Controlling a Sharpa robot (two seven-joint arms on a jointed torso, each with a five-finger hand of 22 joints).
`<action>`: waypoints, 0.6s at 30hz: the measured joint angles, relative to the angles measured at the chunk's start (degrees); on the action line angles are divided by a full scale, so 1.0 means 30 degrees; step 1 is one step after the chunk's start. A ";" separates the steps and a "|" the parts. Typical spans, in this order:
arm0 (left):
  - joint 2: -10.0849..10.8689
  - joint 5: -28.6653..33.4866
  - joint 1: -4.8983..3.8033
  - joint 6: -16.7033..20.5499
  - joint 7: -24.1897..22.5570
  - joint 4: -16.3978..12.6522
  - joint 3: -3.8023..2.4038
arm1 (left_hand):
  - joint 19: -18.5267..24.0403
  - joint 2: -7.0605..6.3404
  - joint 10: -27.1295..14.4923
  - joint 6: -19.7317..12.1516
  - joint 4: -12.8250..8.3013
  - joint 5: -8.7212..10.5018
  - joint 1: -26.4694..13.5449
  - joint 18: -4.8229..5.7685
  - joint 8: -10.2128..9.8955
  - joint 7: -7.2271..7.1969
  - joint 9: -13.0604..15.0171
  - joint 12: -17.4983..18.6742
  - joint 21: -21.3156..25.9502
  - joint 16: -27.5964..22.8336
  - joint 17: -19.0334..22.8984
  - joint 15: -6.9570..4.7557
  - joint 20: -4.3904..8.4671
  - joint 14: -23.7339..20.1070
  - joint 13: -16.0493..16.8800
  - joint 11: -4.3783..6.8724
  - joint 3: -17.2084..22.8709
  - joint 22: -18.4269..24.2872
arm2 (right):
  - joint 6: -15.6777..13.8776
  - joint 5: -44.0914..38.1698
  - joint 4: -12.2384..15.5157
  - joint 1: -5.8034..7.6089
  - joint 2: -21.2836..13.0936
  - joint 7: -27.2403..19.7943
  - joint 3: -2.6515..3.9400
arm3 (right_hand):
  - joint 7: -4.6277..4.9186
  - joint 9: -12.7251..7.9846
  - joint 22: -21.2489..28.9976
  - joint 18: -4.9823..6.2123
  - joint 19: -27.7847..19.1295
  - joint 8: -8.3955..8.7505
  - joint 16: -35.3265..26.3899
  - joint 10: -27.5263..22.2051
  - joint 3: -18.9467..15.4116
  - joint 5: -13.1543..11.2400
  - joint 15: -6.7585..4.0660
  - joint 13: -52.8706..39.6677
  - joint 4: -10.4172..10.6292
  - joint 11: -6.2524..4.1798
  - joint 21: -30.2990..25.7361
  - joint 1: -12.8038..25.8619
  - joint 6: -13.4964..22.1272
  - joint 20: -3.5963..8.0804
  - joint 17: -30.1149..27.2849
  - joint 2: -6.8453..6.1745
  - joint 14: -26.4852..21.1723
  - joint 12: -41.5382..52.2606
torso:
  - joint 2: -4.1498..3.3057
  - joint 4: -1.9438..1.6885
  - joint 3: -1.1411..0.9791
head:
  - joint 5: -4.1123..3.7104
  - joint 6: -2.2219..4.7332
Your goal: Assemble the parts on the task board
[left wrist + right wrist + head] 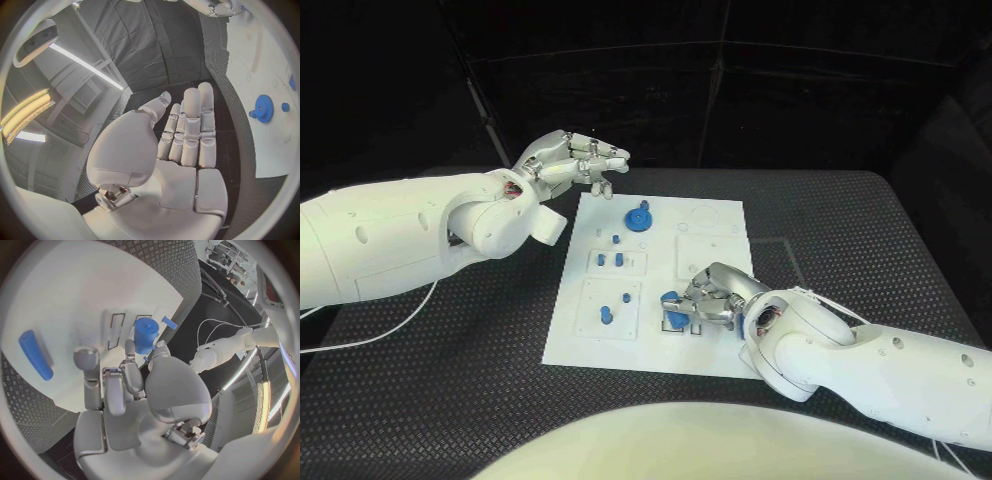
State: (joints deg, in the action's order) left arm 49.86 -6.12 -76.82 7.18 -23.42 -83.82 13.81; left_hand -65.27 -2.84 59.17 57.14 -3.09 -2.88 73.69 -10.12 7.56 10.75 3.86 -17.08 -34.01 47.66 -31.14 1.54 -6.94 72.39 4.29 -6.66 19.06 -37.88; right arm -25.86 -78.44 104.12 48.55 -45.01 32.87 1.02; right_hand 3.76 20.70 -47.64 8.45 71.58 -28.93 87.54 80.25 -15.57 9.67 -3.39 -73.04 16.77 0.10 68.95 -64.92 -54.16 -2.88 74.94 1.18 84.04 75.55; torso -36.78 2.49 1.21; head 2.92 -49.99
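Note:
The white task board (pixel 589 345) lies in the middle of the table. A blue gear (pixel 640 217) (pixel 263 108) stands near its far edge. Small blue pegs (pixel 607 261) stand mid-board, and a blue rod (pixel 607 316) (pixel 35 354) lies at the near left. My right hand (pixel 714 295) (pixel 125 385) is low over the board's near right part. Its thumb and a fingertip pinch a blue cylinder (pixel 145 334) (pixel 672 306) beside narrow slots. My left hand (pixel 574 165) (pixel 181 145) hovers above the board's far left corner, fingers stretched out and holding nothing.
The black ribbed table mat (pixel 862 220) surrounds the board. A thin white cable (pixel 783 262) runs over the mat right of the board, and another cable (pixel 380 325) lies under my left arm.

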 measured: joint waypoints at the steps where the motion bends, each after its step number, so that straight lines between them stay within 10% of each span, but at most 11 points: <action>1: 0.0000 0.0000 0.0000 -0.0002 0.0000 0.0000 0.0000 | 0.0000 0.0000 0.0000 0.0000 0.0000 0.0000 0.0000 -0.0001 0.0000 0.0000 0.0000 0.0000 0.0000 0.0000 -0.0001 0.0000 0.0000 0.0000 0.0000 0.0000 -0.0001 0.0000 | -0.0008 -0.0021 -0.0010 0.0000 0.0007 0.0005 0.0000 | 0.0069 0.0002 0.0060 0.0000 -0.0019 0.0000 0.0000 -0.0001 -0.0022 -0.0671 0.0000 0.0045 0.0022 0.0000 -0.0032 0.0365 0.0069 0.0019 0.0000 -0.0103 0.0000 -0.0116 | 0.0000 0.0000 -0.0002 | 0.0000 0.0000; 11: 0.0002 0.0000 -0.0001 -0.0015 0.0005 0.0005 0.0000 | 0.0000 0.0000 0.0000 0.0000 -0.0038 0.0000 0.0000 0.0001 0.0000 -0.0001 0.0000 0.0000 0.0000 -0.0059 0.0006 0.0000 0.0000 0.0000 0.0000 0.0000 -0.0052 0.0025 | -0.0094 -0.0393 -0.0037 0.0002 -0.0043 0.0072 0.0001 | 0.0226 0.0055 0.0255 0.0000 -0.0073 -0.0002 -0.0001 -0.0144 0.0496 -0.2041 0.0001 0.0311 0.0028 -0.0001 -0.0140 0.1413 0.0226 0.0072 -0.0002 -0.0864 0.0000 -0.0378 | 0.0000 0.0000 -0.0005 | -0.0026 0.0000; 18: 0.0007 0.0000 -0.0002 -0.0021 0.0010 0.0010 0.0000 | 0.0000 0.0000 0.0000 0.0000 -0.0001 0.0000 0.0000 0.0001 0.0000 -0.0001 0.0000 0.0000 0.0000 -0.0076 0.0025 0.0000 0.0000 0.0000 0.0000 0.0000 -0.0107 0.0049 | -0.0099 -0.0661 0.0243 0.0002 -0.0264 0.0085 0.0001 | 0.0160 0.0216 0.0252 0.0000 -0.0072 -0.0344 -0.0001 -0.0144 0.1011 -0.0468 0.0001 0.0237 -0.0157 -0.0001 -0.0208 0.0558 0.0290 0.0072 -0.0003 -0.0580 0.0000 -0.0377 | 0.0002 0.0002 -0.0011 | -0.0053 0.0000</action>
State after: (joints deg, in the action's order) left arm 49.88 -6.12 -76.82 7.11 -23.39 -83.79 13.81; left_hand -65.27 -2.84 59.17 57.14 -3.09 -2.88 73.69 -10.11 7.56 10.75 3.86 -17.08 -34.01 47.43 -31.06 1.54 -6.94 72.39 4.29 -6.66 18.74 -37.73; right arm -26.16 -80.43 104.85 48.56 -45.80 33.12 1.02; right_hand 4.24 21.35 -46.88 8.45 71.36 -29.96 87.53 79.82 -12.54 8.26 -3.39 -72.33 16.30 0.10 68.32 -63.25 -53.29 -2.66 74.93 -0.56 84.04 74.42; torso -36.78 2.49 1.18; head 2.76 -49.99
